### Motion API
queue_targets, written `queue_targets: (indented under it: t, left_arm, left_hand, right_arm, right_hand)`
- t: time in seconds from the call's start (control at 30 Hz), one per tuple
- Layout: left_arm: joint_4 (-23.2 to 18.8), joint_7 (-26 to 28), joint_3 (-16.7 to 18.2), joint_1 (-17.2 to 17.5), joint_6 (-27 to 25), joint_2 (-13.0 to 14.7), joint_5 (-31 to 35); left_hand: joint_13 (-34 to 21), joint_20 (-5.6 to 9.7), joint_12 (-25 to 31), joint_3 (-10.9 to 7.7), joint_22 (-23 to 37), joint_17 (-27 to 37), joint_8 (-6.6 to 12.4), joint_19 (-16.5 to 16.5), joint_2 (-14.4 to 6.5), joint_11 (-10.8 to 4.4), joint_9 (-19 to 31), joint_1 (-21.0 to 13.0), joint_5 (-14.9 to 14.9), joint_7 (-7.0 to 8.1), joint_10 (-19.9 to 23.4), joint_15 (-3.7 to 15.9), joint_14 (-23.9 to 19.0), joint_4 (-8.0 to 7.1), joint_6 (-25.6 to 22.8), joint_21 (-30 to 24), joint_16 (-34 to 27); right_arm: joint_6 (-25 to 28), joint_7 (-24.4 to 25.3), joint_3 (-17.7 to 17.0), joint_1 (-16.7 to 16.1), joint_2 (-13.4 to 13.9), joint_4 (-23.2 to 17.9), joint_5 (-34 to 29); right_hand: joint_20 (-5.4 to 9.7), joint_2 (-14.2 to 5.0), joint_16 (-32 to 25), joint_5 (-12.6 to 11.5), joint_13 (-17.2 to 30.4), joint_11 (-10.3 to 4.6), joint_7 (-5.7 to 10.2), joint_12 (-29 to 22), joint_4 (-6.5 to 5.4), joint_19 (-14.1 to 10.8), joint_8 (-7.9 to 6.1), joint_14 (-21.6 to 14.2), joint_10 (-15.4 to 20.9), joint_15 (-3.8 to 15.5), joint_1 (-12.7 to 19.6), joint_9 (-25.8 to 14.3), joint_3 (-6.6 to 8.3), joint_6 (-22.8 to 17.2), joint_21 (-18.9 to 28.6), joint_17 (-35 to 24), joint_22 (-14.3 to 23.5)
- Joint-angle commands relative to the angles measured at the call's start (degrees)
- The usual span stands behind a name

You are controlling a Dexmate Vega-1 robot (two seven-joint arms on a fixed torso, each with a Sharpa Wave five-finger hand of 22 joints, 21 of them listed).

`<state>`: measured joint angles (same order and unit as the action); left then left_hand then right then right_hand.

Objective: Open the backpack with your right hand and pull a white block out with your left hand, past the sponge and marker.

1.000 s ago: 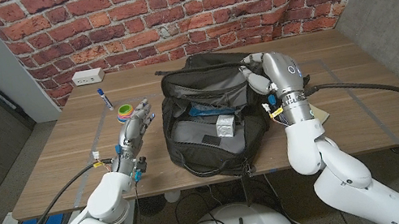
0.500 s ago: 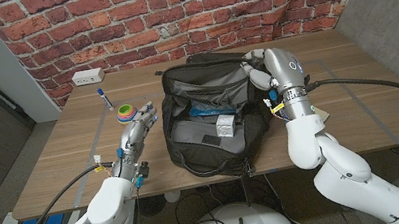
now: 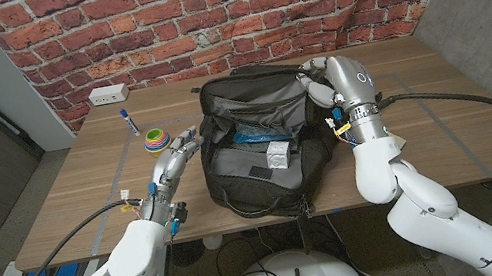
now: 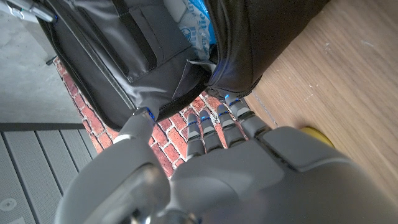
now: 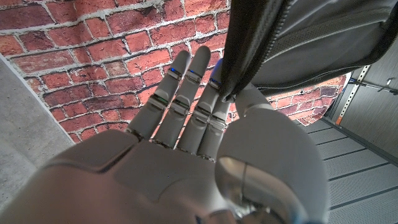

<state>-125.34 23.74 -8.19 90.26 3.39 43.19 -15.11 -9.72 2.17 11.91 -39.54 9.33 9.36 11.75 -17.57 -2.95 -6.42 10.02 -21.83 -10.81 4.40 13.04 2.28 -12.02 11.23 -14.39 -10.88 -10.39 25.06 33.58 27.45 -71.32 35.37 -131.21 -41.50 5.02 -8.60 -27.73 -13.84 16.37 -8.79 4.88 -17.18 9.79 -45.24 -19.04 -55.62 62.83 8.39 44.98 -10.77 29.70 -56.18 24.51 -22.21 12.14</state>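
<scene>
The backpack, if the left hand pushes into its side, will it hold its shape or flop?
Probably flop: the backpack is soft fabric, its open flap sagging. The right hand pinching its rim seems to keep it open. It likely slides little, lying broad on the table.

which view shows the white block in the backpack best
The head view: it looks down into the open backpack, where the white block lies inside in plain sight. The left wrist view shows the bag's dark lining and something blue and white, but I can't make out the block. The right wrist view shows the bag's edge by the right robot hand.
</scene>
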Motion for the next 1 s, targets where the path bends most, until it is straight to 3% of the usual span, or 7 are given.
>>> queue_targets:
  t: [0.03, 0.57, 1.0]
  left_arm:
    - [-5.9, 1.9, -0.4, 1.4, -6.7, 1.6, 7.6]
    - [-11.4, 1.2, -2.0, 1.1, -13.1, 2.5, 14.6]
    - [-15.3, -0.5, -5.6, -2.0, -20.6, 4.0, 19.6]
  left_hand:
    - [-0.3, 4.26, 0.3, -0.08, 0.2, 0.0, 0.37, -1.0, 0.5, -0.31, 0.1, -1.7, -0.4, 0.1, 1.3, 4.82, -1.2, -0.05, -1.3, -0.4, -0.4]
    - [-0.4, 4.44, -0.1, 0.31, 0.2, 0.0, 0.45, -1.4, 1.7, -0.87, 0.1, -4.3, -0.4, 0.64, 2.1, 5.35, -2.4, -0.08, -3.1, -0.1, -0.1]
    - [-0.4, 4.52, -0.6, 0.51, 0.2, 0.0, -0.04, -1.4, 2.3, -0.77, 0.2, -6.1, -0.4, 0.96, 1.4, 4.96, -2.0, -0.08, -2.5, 0.0, 0.3]
  right_arm:
    - [-0.8, 0.2, -0.4, 0.8, 0.2, 0.0, 0.7]
    - [-2.2, 0.3, -0.6, 1.8, -0.1, 0.7, 2.4]
    - [-2.8, 0.7, -0.9, 2.0, -0.2, 0.9, 3.0]
  right_hand:
    - [7.12, -0.04, 0.0, -0.5, 0.2, 0.1, -0.09, -0.3, 0.06, -0.6, -0.05, -0.7, 0.3, 4.31, 1.1, -0.3, 0.47, -0.8, 0.3, -0.2, 0.0]
    - [7.14, 0.05, 0.2, -0.6, 0.6, 0.21, 0.03, -0.2, 0.02, -0.5, 0.33, -0.8, 0.2, 4.27, 1.1, -0.4, 0.46, -0.8, 0.8, -0.5, 0.0]
    - [7.12, 0.04, 0.3, -0.7, 0.9, 0.25, 0.01, -0.1, -0.12, -0.3, 0.58, -0.8, 0.1, 4.13, 1.0, -0.4, 0.43, -0.7, 1.1, -0.6, 0.0]
